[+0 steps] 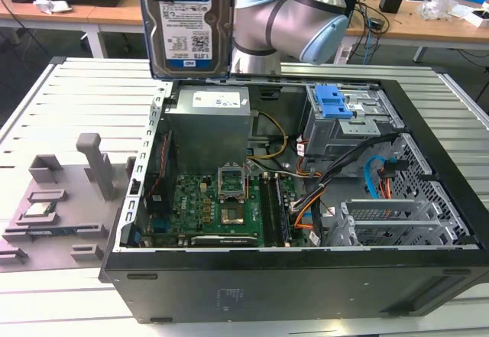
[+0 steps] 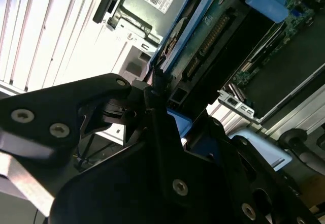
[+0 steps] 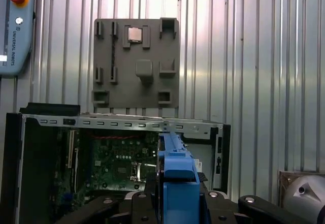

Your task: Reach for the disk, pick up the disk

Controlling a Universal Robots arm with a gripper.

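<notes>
Flat silver blue-framed metal disk [image 1: 186, 27] cropped by the exterior view's top edge, grey robot arm [image 1: 306, 24] likewise, disk's near end hidden behind black gripper [image 3: 177, 201] in the first wrist view

The disk [image 1: 187, 24] hangs in open air above the case [image 1: 306, 283]; cables [image 1: 321, 189] and the drive cage [image 1: 368, 125] crowd the interior below.

Set on a ribbed silver metal worktable [image 1: 69, 92]. Backed by long cluttered light-wood desks [image 1: 435, 33] on white legs. Unevenly lit.
</notes>
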